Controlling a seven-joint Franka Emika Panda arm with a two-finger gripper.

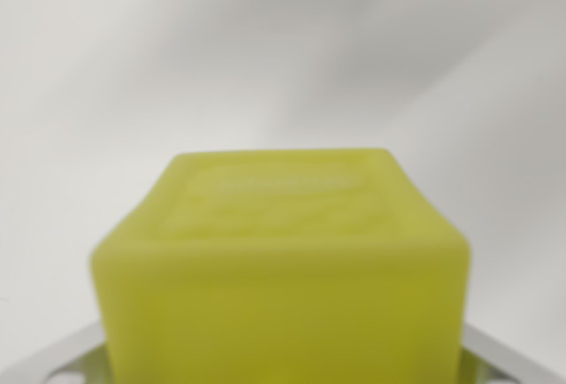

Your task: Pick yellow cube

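Observation:
The yellow cube [283,269] fills the lower middle of the wrist view, very close and blurred, with a faint raised pattern on its top face. Grey metal parts of my gripper [283,362] show at the bottom left [62,357] and bottom right [508,357]. They meet the cube's two flanks, so the cube sits between them and the gripper looks shut on it. The cube's underside and the fingertips lie below the frame edge.
Behind the cube there is only a plain white surface [283,48] with soft grey shadows across it. No other objects show.

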